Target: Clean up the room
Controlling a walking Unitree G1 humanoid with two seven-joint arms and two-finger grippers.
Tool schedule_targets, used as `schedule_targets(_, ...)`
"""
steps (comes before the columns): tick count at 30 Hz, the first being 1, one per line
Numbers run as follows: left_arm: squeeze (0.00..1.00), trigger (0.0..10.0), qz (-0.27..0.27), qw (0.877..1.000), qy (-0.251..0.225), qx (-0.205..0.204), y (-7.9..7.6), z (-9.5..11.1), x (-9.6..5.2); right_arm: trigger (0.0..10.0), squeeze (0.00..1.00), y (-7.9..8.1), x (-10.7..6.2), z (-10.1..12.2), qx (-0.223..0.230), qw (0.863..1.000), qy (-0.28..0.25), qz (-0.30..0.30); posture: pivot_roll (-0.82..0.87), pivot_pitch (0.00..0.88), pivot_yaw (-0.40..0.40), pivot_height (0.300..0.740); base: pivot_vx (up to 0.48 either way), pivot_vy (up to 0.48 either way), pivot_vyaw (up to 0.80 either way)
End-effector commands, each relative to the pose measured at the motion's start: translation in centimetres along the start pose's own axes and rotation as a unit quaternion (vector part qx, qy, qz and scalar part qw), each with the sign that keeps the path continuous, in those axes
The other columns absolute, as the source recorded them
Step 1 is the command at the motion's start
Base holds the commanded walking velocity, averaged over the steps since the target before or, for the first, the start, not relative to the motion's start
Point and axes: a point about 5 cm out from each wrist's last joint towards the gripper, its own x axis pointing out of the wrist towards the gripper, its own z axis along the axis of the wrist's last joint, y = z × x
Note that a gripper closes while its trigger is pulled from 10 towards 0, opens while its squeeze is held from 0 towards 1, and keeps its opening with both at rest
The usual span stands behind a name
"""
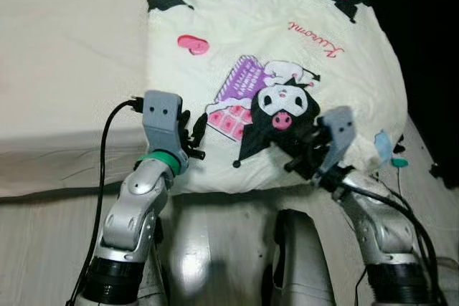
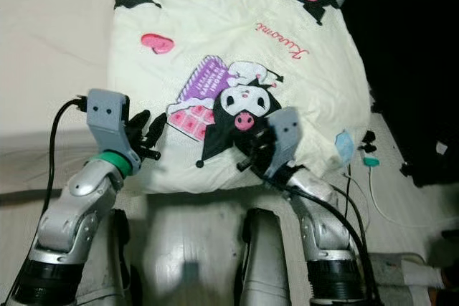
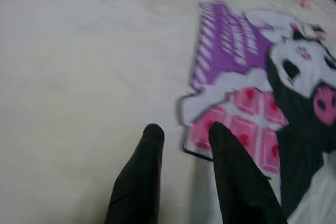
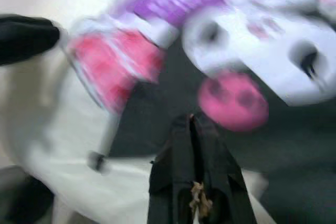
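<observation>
A cream blanket point(image 1: 287, 48) printed with cartoon figures lies spread on the bed, and its near edge hangs just in front of me. My left gripper point(image 1: 192, 134) hovers at that edge beside the pink-and-purple print, fingers apart; the left wrist view shows the open left gripper point(image 3: 184, 129) just above the fabric with nothing between the fingers. My right gripper point(image 1: 301, 152) is over the black cartoon figure near the same edge. The right wrist view shows the right gripper point(image 4: 190, 119) with its fingers pressed together, pointing at the figure's pink nose.
The bed's plain white sheet point(image 1: 64, 48) stretches to the left. On the floor at the right lie a teal plug point(image 1: 399, 163) with cables and a white power strip point(image 2: 412, 274). Dark furniture stands at the far right.
</observation>
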Motion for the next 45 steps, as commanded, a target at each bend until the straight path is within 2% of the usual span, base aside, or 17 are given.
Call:
schedule_targets(1,0.0,10.0,-0.006,1.0,0.019,0.017,-0.4,-1.3,-0.1,10.0,0.0,-1.0,-0.7,-1.2,0.004,0.999,0.018,-0.032,0.06,0.242,0.02,0.501,0.0,0.0,0.0)
schedule_targets(3,0.0,10.0,0.033,0.996,0.05,0.059,0.0,-3.2,0.5,10.0,0.0,-3.0,-1.1,-3.7,0.015,0.995,0.058,-0.078,0.06,0.24,0.017,0.501,0.0,0.0,0.0)
schedule_targets(8,0.0,10.0,0.083,0.985,0.086,0.123,0.9,-4.9,0.6,10.0,0.0,-3.8,-1.6,-6.2,0.028,0.987,0.101,-0.126,0.07,0.242,0.015,0.501,0.0,0.0,0.0)
schedule_targets(10,0.0,10.0,0.1,0.979,0.112,0.14,1.9,-6.3,0.0,10.0,0.0,-5.0,-3.5,-8.2,-0.012,0.966,0.153,-0.207,0.07,0.249,0.018,0.501,0.0,0.0,0.0)
schedule_targets(15,0.0,10.0,0.104,0.978,0.125,0.131,2.6,-7.2,-0.8,10.0,0.0,-6.5,-6.4,-10.1,-0.04,0.936,0.195,-0.29,0.08,0.256,0.018,0.501,0.0,0.0,0.0)
schedule_targets(20,0.0,10.0,0.119,0.975,0.127,0.135,3.4,-7.7,-1.2,10.0,0.0,-7.7,-11.0,-13.0,0.016,0.887,0.239,-0.394,0.08,0.259,0.017,0.501,0.0,0.0,0.0)
schedule_targets(22,0.0,10.0,0.125,0.975,0.126,0.137,3.6,-7.7,-1.1,10.0,0.0,-7.5,-11.9,-13.8,0.033,0.878,0.244,-0.412,0.07,0.259,0.018,0.501,0.0,0.0,0.0)
schedule_targets(25,0.0,10.0,0.129,0.974,0.125,0.141,3.9,-7.6,-1.1,10.0,0.0,-7.1,-11.7,-13.7,0.032,0.887,0.224,-0.402,0.07,0.258,0.019,0.501,0.0,0.0,0.0)
schedule_targets(26,0.0,10.0,0.133,0.972,0.125,0.148,4.1,-7.5,-1.1,10.0,0.0,-6.9,-11.0,-13.0,0.029,0.902,0.193,-0.384,0.07,0.258,0.019,0.501,0.0,0.0,0.0)
schedule_targets(28,0.0,10.0,0.133,0.972,0.125,0.148,4.1,-7.5,-1.1,10.0,0.0,-6.9,-11.0,-13.0,0.029,0.902,0.193,-0.384,0.07,0.258,0.019,0.501,0.0,0.0,0.0)
schedule_targets(29,0.0,10.0,0.139,0.969,0.127,0.161,4.4,-7.5,-1.1,10.0,0.0,-6.8,-10.2,-12.0,0.018,0.917,0.163,-0.364,0.07,0.257,0.018,0.501,0.0,0.0,0.0)
schedule_targets(30,0.0,10.0,0.152,0.961,0.138,0.187,5.2,-7.7,-1.3,10.0,0.0,-7.0,-9.1,-9.9,-0.009,0.932,0.112,-0.345,0.07,0.257,0.018,0.501,0.0,0.0,0.0)
schedule_targets(31,0.0,10.0,0.152,0.961,0.138,0.187,5.2,-7.7,-1.3,10.0,0.0,-7.0,-9.1,-9.9,-0.009,0.932,0.112,-0.345,0.07,0.257,0.018,0.501,0.0,0.0,0.0)
schedule_targets(32,0.0,10.0,0.166,0.952,0.15,0.207,6.2,-7.9,-1.4,10.0,0.0,-7.4,-8.3,-7.3,-0.042,0.938,0.057,-0.339,0.06,0.256,0.018,0.501,0.0,0.0,0.0)
schedule_targets(34,0.0,10.0,0.184,0.939,0.182,0.229,7.9,-8.6,-1.8,10.0,0.0,-8.9,-7.9,-2.3,-0.105,0.93,-0.029,-0.351,0.05,0.255,0.02,0.501,0.0,0.0,0.0)
schedule_targets(39,0.0,10.0,0.184,0.935,0.199,0.23,8.7,-9.0,-2.2,10.0,0.0,-10.1,-8.2,-0.5,-0.126,0.921,-0.048,-0.366,0.05,0.255,0.023,0.501,0.0,0.0,0.0)
schedule_targets(45,0.0,10.0,0.188,0.926,0.214,0.247,10.6,-9.2,-3.6,10.0,0.0,-11.1,-9.3,-5.3,-0.093,0.923,0.063,-0.368,0.06,0.257,0.032,0.501,0.0,0.0,0.0)
